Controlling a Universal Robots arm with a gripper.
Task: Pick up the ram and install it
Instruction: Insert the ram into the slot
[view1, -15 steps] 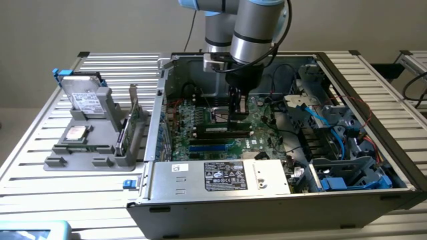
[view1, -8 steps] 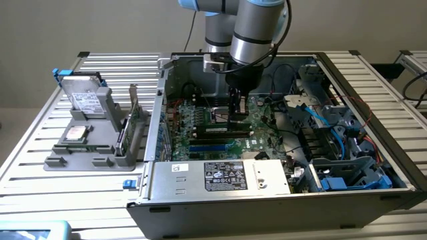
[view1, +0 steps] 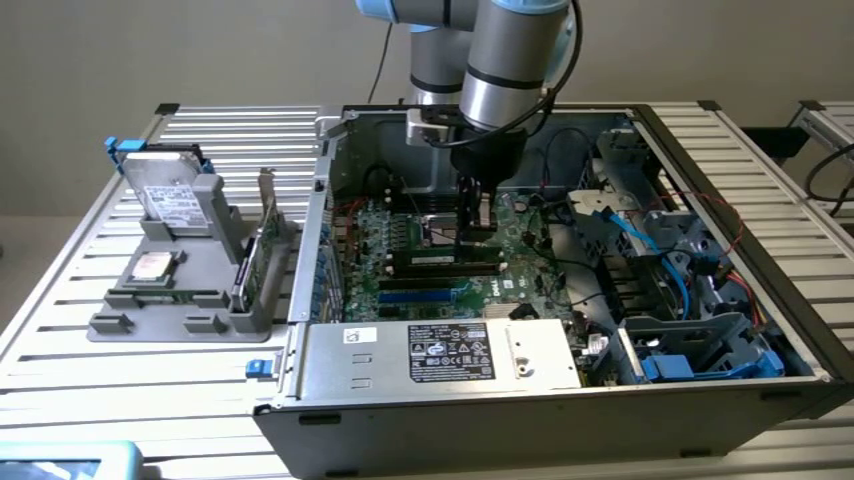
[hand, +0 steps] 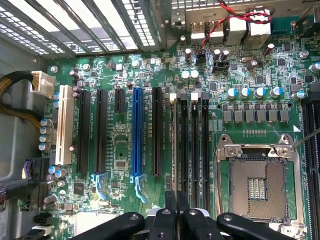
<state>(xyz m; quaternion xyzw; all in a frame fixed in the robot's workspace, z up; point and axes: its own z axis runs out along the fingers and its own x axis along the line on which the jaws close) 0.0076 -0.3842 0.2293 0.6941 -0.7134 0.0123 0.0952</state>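
Black fingers (hand: 170, 212) of the gripper (hand: 176, 197) sit closest to the wrist camera. They are pressed together with nothing seen between them, and hang over the green motherboard (hand: 120, 165) just short of four dark memory slots (hand: 195, 140), one of which holds a memory module. From the wrist the board comes close: a blue slot (hand: 137, 130) among black ones, an open processor socket (hand: 257, 185) in its metal frame, and twisted red and black wires (hand: 235, 15) by the rear ports. The tiny white print on the board is too small to read. The exterior view takes in the wider scene: the arm (view1: 507, 60) reaches down into the open computer case (view1: 534, 425), which lies on its side on a slatted table (view1: 80, 390). A white label (view1: 451, 355) with a black panel sits on the metal box at the case's near edge, its writing illegible. At the exterior view's left, well apart from the gripper, a grey holder (view1: 134, 322) carries a silver hard drive (view1: 171, 195), a tall green expansion card (view1: 271, 250) and what appears to be the ram (view1: 171, 297). The ram is a thin green strip lying low along the holder's near side, its long axis running across the exterior view from left to right.
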